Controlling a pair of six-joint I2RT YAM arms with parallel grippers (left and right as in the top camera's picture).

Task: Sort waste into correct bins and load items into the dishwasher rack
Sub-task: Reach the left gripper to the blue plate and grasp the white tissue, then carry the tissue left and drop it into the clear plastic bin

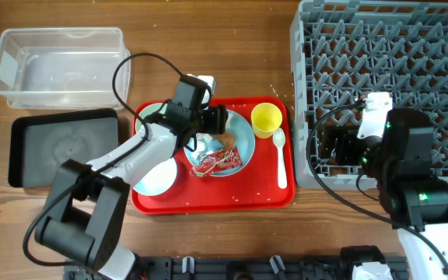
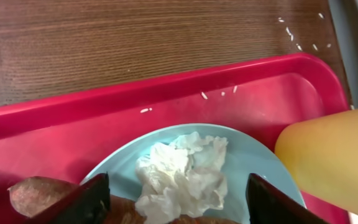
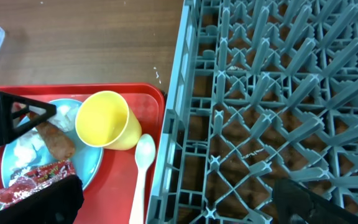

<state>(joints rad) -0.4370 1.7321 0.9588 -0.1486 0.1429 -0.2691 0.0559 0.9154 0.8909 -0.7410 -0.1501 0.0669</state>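
Observation:
The pale blue plate (image 1: pixel 243 144) on the red serving tray holds the white crumpled scrap (image 2: pixel 182 174), the orange-brown stick (image 2: pixel 36 193) and the red wrapper (image 1: pixel 220 161). My left gripper (image 2: pixel 179 205) is open, its fingers either side of the scrap just above the plate. The yellow cup (image 1: pixel 267 119) and white spoon (image 1: pixel 280 159) lie on the tray's right side. A pale bowl (image 1: pixel 158 175) sits at the tray's left; a second bowl (image 1: pixel 148 117) is partly under my left arm. My right gripper (image 3: pixel 179 205) is open and empty over the left edge of the grey rack (image 1: pixel 387 70).
The clear tub (image 1: pixel 61 66) stands at the back left with the black tray (image 1: pixel 64 148) in front of it. The red serving tray (image 1: pixel 208 198) sits between them and the rack. Loose rice grains (image 2: pixel 219 93) lie on the tray and the table.

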